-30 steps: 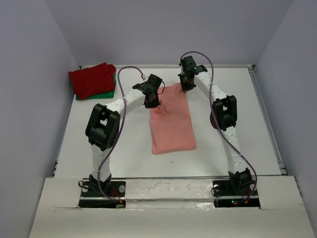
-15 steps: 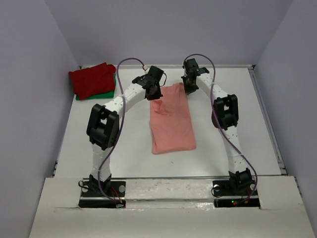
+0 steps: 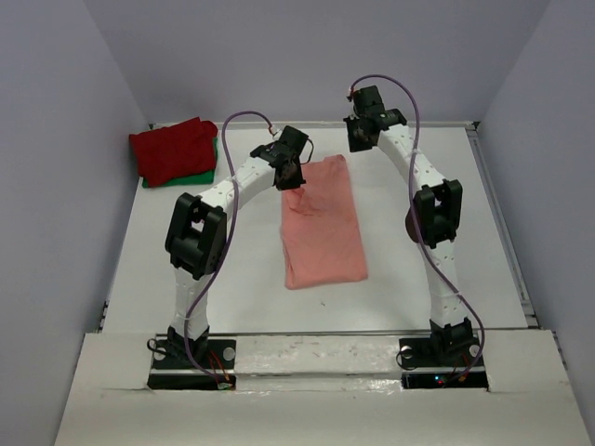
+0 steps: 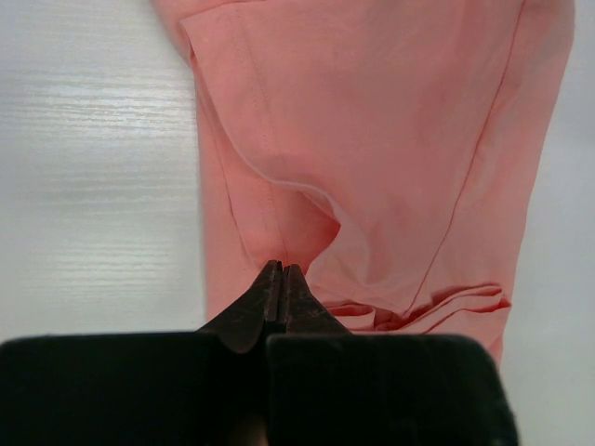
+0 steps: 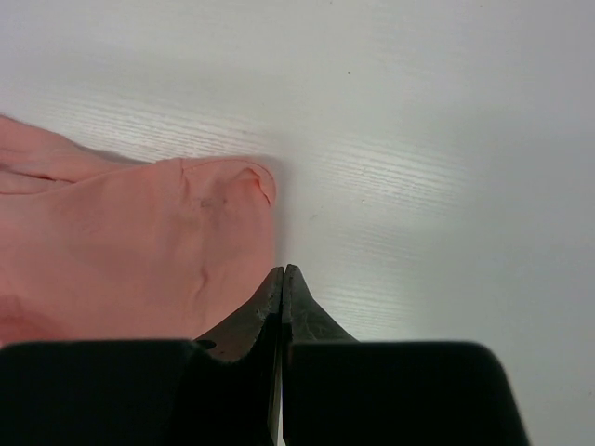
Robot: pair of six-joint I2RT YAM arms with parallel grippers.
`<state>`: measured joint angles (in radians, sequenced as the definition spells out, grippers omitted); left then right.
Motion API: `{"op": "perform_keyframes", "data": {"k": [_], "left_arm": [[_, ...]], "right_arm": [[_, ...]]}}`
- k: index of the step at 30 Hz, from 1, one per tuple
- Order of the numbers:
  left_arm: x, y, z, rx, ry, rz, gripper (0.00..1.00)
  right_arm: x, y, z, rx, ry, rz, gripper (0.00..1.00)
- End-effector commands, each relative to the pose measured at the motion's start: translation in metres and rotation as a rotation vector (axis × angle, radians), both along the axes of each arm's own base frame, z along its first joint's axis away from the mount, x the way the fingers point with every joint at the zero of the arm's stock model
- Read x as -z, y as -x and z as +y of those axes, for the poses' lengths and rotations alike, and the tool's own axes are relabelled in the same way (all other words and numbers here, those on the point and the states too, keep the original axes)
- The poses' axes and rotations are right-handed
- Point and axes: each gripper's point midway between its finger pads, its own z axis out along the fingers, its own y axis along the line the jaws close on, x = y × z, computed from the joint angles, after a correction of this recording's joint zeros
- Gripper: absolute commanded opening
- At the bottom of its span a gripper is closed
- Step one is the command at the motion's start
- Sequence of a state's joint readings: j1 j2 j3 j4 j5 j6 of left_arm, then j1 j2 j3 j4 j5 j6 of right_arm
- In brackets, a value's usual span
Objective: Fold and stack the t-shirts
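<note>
The salmon-pink t-shirt [image 3: 322,228] lies folded into a long strip on the white table, running from far to near. My left gripper [image 3: 291,173] is at its far left corner. In the left wrist view the left gripper [image 4: 281,269] is shut, and the pink t-shirt [image 4: 390,139] lies on the table below its empty tips. My right gripper [image 3: 361,139] hangs shut and empty just beyond the far right corner. The right wrist view shows the right gripper [image 5: 283,269] over bare table beside the shirt's edge [image 5: 121,242]. The dark red t-shirt [image 3: 173,149] rests folded on the green t-shirt [image 3: 201,175] at the far left.
A raised rail [image 3: 502,223] runs along the table's right edge. Grey walls close in the far side and both flanks. The two-shirt pile sits against the left wall near the back corner.
My left gripper has moved toward the far side along the pink shirt's left edge. My right gripper has pulled back off the shirt's far right corner, up and to the right.
</note>
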<state>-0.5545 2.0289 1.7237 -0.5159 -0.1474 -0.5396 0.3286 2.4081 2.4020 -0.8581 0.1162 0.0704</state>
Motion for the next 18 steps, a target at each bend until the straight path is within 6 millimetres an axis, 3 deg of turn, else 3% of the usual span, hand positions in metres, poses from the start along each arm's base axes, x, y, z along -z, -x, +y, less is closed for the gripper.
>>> {"op": "perform_keyframes", "data": {"k": [1, 7, 13, 18], "left_arm": [[-0.006, -0.002, -0.002, 0.010, -0.004, -0.016, 0.00], [-0.006, -0.004, -0.002, 0.011, -0.007, -0.019, 0.00], [-0.005, -0.006, -0.005, 0.018, -0.004, -0.020, 0.00], [-0.003, -0.007, -0.006, 0.022, -0.001, -0.014, 0.00]], "right_arm": [[-0.026, -0.001, 0.019, -0.059, -0.046, -0.050, 0.00], [-0.006, 0.001, 0.030, -0.091, -0.050, -0.011, 0.00], [0.000, 0.006, 0.049, -0.130, -0.057, 0.001, 0.00], [0.014, 0.009, 0.053, -0.137, -0.047, 0.025, 0.00]]}}
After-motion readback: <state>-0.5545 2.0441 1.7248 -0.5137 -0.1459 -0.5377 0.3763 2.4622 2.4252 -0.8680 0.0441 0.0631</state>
